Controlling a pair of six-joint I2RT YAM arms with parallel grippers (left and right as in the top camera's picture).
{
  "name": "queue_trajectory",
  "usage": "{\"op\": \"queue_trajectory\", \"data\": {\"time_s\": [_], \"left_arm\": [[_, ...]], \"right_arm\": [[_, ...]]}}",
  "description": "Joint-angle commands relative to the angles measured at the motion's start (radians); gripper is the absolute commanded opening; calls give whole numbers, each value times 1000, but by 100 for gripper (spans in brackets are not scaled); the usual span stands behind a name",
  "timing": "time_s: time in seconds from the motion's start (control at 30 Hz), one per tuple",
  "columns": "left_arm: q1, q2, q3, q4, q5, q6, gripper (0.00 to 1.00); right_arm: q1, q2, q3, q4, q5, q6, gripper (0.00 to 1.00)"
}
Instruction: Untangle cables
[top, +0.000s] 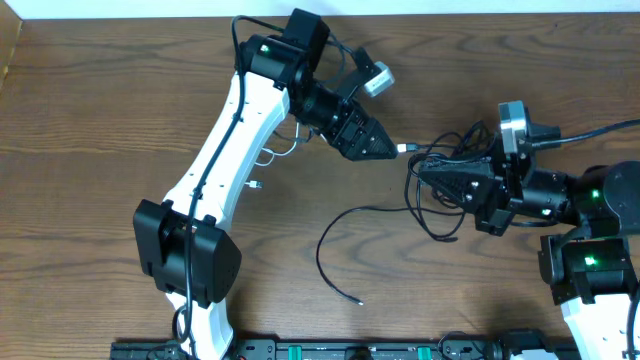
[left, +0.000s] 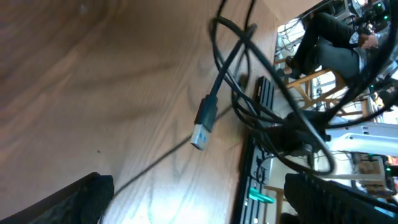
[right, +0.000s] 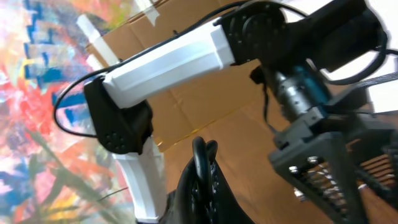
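Note:
A black cable (top: 338, 228) hangs looped above the wooden table, with its tangled part (top: 440, 160) at my right gripper (top: 428, 172). In the right wrist view this gripper (right: 200, 177) is shut on a loop of the black cable (right: 199, 152). A silver USB plug (top: 405, 148) of the black cable hangs just off the tip of my left gripper (top: 378, 146). In the left wrist view the plug (left: 202, 127) is ahead of the open, empty fingers (left: 199, 196). A thin white cable (top: 278, 153) lies partly hidden under the left arm.
The black cable's free end (top: 358, 300) lies toward the front of the table. A black equipment rail (top: 350, 350) runs along the front edge and also shows in the left wrist view (left: 258, 155). The table's back edge (top: 120, 22) is near the left arm.

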Motion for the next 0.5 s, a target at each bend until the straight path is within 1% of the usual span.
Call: {"op": "queue_trajectory", "data": {"time_s": [0.0,0.1,0.23,0.37,0.47], "left_arm": [[2,-5,-4,20,23,16,95],[2,-2,-4,59,24,-47,95],[2,12,-4,122,36,-192,95],[0,31,-6,141,147,-202,95],[-10,50,-6,161,181,-211,95]], "right_arm": [[0,-2,10,35,-40,66,1],[1,-2,10,66,-41,105,1],[2,-2,10,95,-42,118,1],[21,6,9,96,-34,118,1],[49,17,9,97,-22,118,1]]}}
